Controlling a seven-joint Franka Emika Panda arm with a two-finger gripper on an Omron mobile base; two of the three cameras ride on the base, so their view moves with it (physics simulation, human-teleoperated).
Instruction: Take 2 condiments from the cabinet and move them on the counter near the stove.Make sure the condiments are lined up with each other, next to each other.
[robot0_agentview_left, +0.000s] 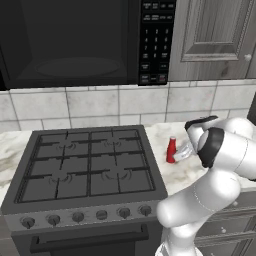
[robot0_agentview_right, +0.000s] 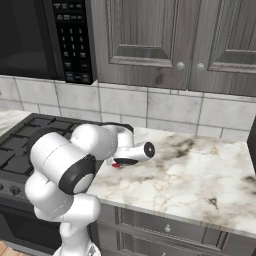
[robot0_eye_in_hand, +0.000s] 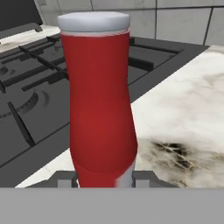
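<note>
My fingers (robot0_eye_in_hand: 101, 178) clamp the slim red squeeze bottle (robot0_agentview_left: 171, 150) at the marble counter's (robot0_agentview_right: 200, 165) stove-side edge; opening crookedly could topple it.

Squeeze bottle (robot0_agentview_left: 171, 150) stands on the bench (robot0_agentview_left: 187, 172), center-right of frame, just right of the stove (robot0_agentview_left: 85, 170); microwave (robot0_agentview_left: 70, 40) fills the upper left.

a black microwave (robot0_agentview_left: 70, 42) with a dark keypad panel hangs above; beside it, grey panelled door cabinets (robot0_agentview_right: 165, 42) over a pale tiled backsplash (robot0_agentview_right: 150, 107).
</note>
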